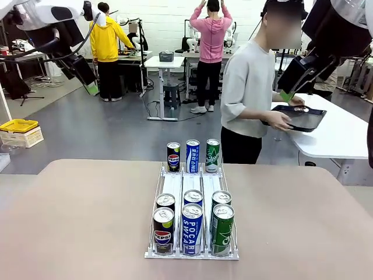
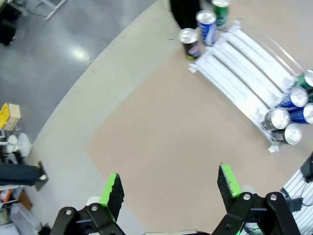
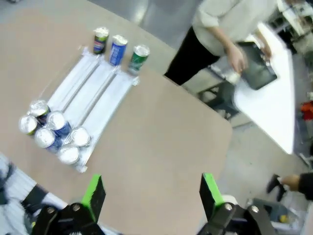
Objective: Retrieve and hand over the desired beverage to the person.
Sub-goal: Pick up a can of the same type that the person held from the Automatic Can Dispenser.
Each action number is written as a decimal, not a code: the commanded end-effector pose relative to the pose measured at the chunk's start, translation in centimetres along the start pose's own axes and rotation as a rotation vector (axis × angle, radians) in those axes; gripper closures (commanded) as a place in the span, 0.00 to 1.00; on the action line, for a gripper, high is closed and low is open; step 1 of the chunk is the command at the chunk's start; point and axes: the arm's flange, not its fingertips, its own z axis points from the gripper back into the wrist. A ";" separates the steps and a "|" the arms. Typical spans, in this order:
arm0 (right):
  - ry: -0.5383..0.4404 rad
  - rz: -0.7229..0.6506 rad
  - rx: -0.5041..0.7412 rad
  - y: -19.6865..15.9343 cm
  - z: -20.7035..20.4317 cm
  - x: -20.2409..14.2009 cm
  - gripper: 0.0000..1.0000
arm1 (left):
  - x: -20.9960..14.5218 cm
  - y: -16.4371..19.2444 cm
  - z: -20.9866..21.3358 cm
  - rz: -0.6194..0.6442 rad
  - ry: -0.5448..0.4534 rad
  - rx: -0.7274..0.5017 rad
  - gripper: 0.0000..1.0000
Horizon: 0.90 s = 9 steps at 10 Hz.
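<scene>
Surrounding the beverage cans (image 1: 192, 228), bare tabletop (image 1: 76, 221).

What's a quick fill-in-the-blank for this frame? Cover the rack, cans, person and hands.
1. The rack on the table has ___ lanes.
2. The front can in the middle lane reads POCARI ___.
3. The person in grey holds a black ___ over the white table.
4. The left hand and right hand hold nothing, and both have their jaws ___.

Missing words: three; SWEAT; tray; open.
</scene>
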 end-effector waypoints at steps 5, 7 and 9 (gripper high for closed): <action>-0.328 -0.181 0.550 -15.8 2.2 -14.7 0.00 | -13.5 11.5 9.0 0.188 -0.241 -0.508 0.00; -0.350 -0.274 0.498 -17.1 3.2 -17.8 0.00 | -16.9 11.6 11.4 0.276 -0.262 -0.430 0.00; -0.401 -0.335 0.498 -18.4 3.9 -20.5 0.00 | -20.0 11.8 12.1 0.350 -0.283 -0.429 0.00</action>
